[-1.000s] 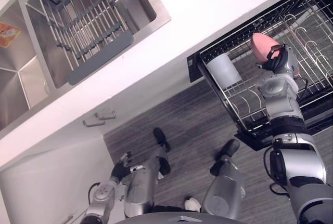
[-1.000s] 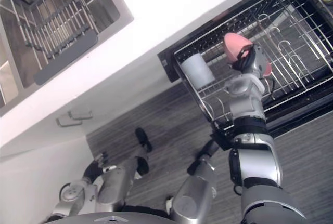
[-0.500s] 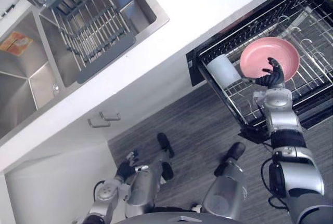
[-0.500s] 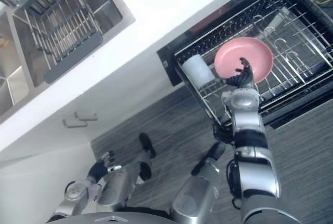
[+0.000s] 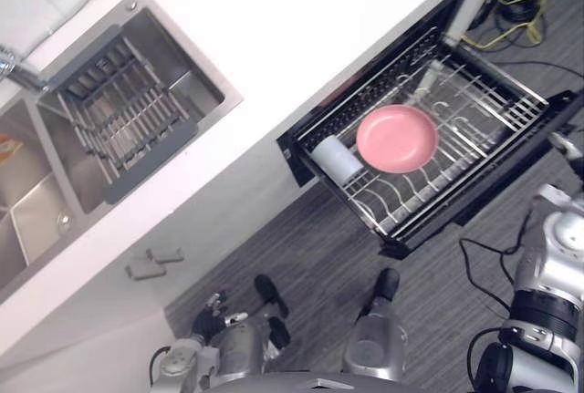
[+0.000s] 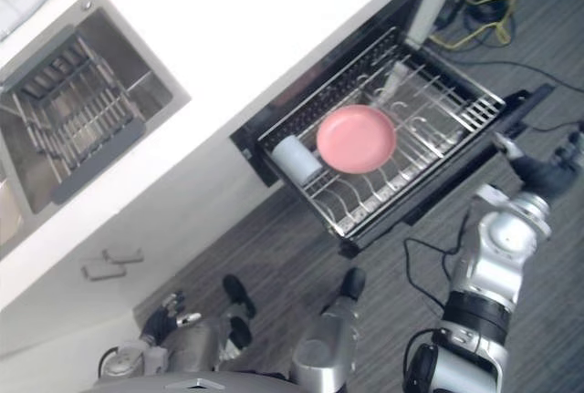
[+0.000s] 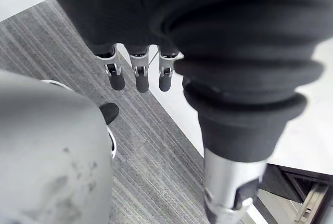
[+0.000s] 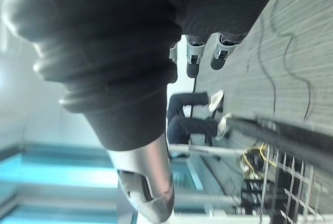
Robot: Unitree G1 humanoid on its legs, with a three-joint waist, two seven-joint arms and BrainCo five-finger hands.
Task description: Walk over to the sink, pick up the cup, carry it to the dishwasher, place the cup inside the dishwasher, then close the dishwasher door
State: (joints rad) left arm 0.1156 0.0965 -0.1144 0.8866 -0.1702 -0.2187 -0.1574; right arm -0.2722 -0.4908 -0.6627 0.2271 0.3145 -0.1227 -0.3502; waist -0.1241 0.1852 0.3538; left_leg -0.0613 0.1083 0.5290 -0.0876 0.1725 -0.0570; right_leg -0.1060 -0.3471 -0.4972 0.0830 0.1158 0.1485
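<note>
Now slide the silver wire rack [image 5: 484,110], carrying the pink round dish [image 5: 396,139] and the white plastic cup [image 5: 337,160] lying beside it, fully in before lifting the black dishwasher door [image 5: 497,179]. Press with the loose, empty right hand [image 6: 546,174] flat. Leave the equally slack left hand [image 7: 139,78] hanging.

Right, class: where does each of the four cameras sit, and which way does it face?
Left eye view: on the head, facing down at sink and dishwasher rack; left hand shows.
Right eye view: beside it, sharing the cup and plate; right hand shows.
Left wrist view: left arm, along open fingers to the floor.
Right wrist view: right arm, towards a person's legs.
</note>
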